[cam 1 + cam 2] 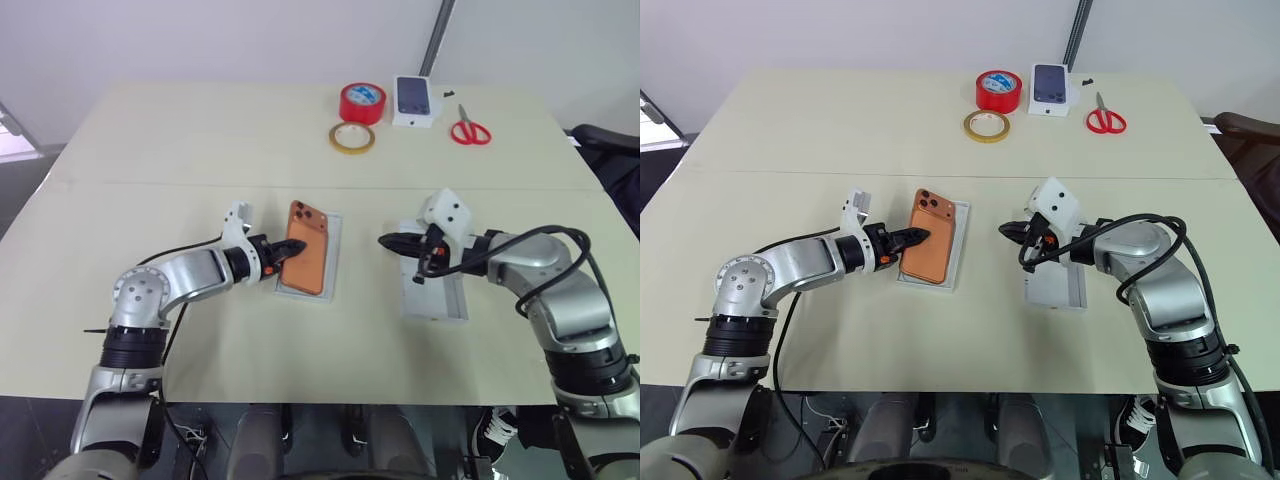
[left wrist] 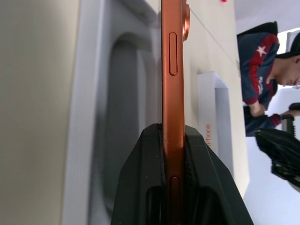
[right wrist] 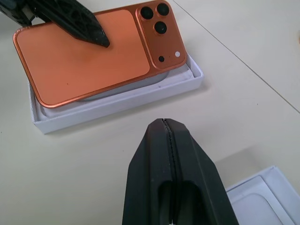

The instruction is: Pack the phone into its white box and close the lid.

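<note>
Left eye view: one phone [image 1: 305, 250], two tape rolls, one scissors [image 1: 469, 130].

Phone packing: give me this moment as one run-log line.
left gripper: shut on phone | phone: tilted over white box, not seated | right gripper: shut, empty | lid: on table, off box

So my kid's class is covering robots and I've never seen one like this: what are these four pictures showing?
A two-armed robot stands at a table. Two pictures come from cameras in its head, two from its wrists. The left end effector grips an orange phone by its edge, tilted over a white box. The right end effector is shut and holds nothing, above the lid. Further back lie two tape rolls, scissors and a small carton.
</note>
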